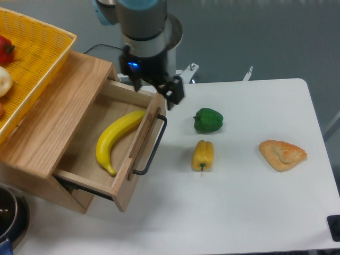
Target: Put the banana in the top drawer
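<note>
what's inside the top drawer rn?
Only the banana, lying on the floor of the open top drawer. The front panel hides the strip just behind it.

No legible text, brand or number anywhere. Small round red-ringed sign on a white sticker [150, 57] on the grey robot base [169, 40], too small to read.
</note>
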